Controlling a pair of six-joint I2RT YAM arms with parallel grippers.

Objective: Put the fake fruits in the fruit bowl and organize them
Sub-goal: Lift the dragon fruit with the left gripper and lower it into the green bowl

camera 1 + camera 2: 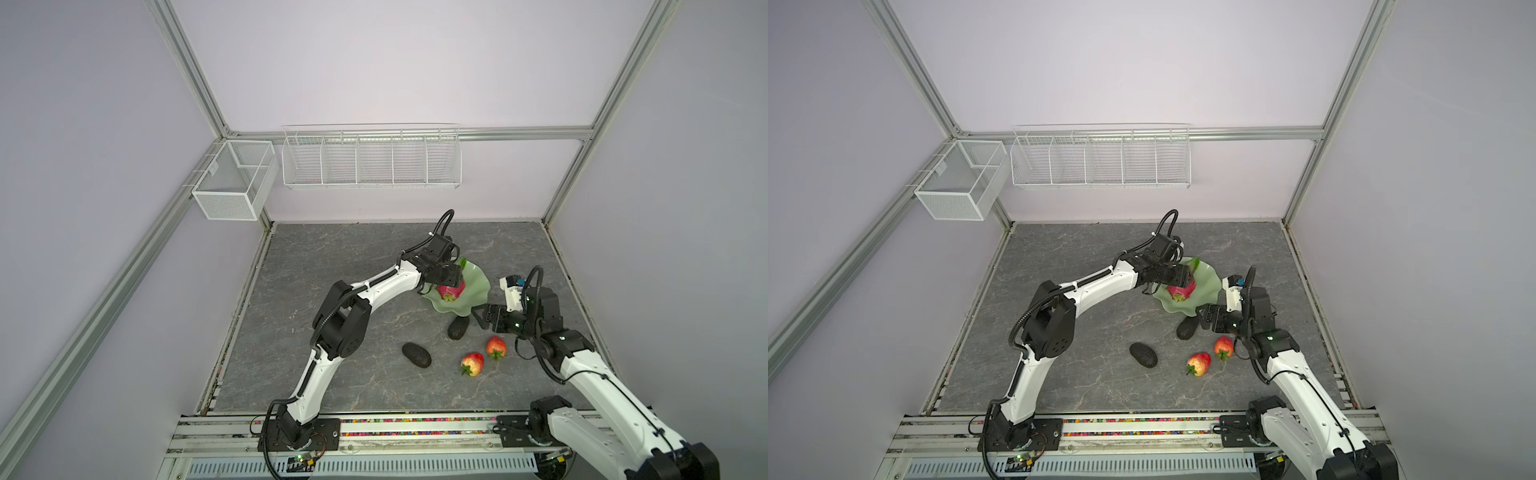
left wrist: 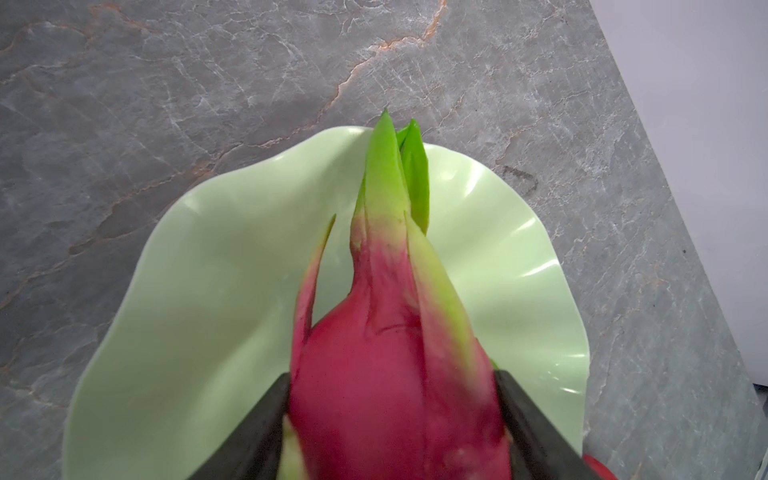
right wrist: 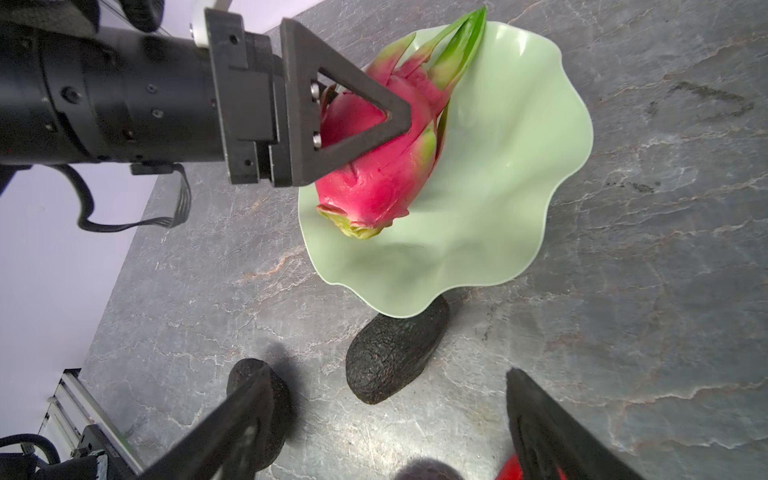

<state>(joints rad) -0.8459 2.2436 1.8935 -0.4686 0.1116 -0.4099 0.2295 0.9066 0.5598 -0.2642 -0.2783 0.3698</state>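
Left end effector [image 2: 392, 378] is clamped round the dragon fruit's [image 3: 374, 183] fat middle, holding it low over the fruit bowl [image 3: 498, 187] beneath, seemingly ready to release. Right end effector [image 3: 387, 370] hangs with jaws apart above the avocado [image 1: 458, 328] by the bowl's rim, probably next

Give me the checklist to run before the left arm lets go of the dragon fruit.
1. Position: ok, dragon fruit is within the rim of the fruit bowl.
2. Contact with bowl floor: cannot tell.
3. Grip: ok, left gripper shut on the dragon fruit.
4. Other arm: ok, right gripper open, empty, beside the bowl.
5. Bowl surroundings: not ok, near avocado has one end under the rim.
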